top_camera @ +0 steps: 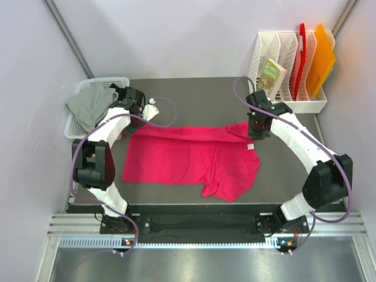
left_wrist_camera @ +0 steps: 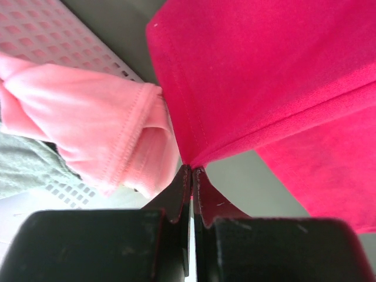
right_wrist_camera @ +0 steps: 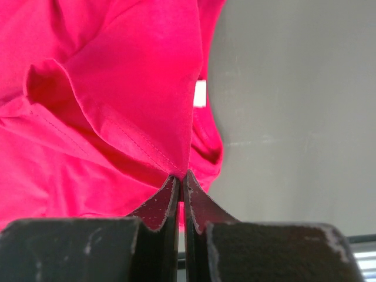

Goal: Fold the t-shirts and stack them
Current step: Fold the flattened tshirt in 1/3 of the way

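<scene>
Top external: arms bent forward, left tool (left_wrist_camera: 191,171) and right tool (right_wrist_camera: 181,175) pinching red t-shirt (top_camera: 188,155).

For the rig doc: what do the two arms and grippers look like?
Left arm and right arm: white shells, black joint housings, a purple cable looped along each. Left gripper and right gripper: matte black wedges, scuffed with pale marks.

No word, brand or number can be read in any view; the green-covered booklet (top_camera: 271,74) in the white rack (top_camera: 305,107) bears printing too small to make out; the white label (right_wrist_camera: 200,93) on the crimson t-shirt (right_wrist_camera: 117,88) shows only as a bright blank patch, no lettering legible.
</scene>
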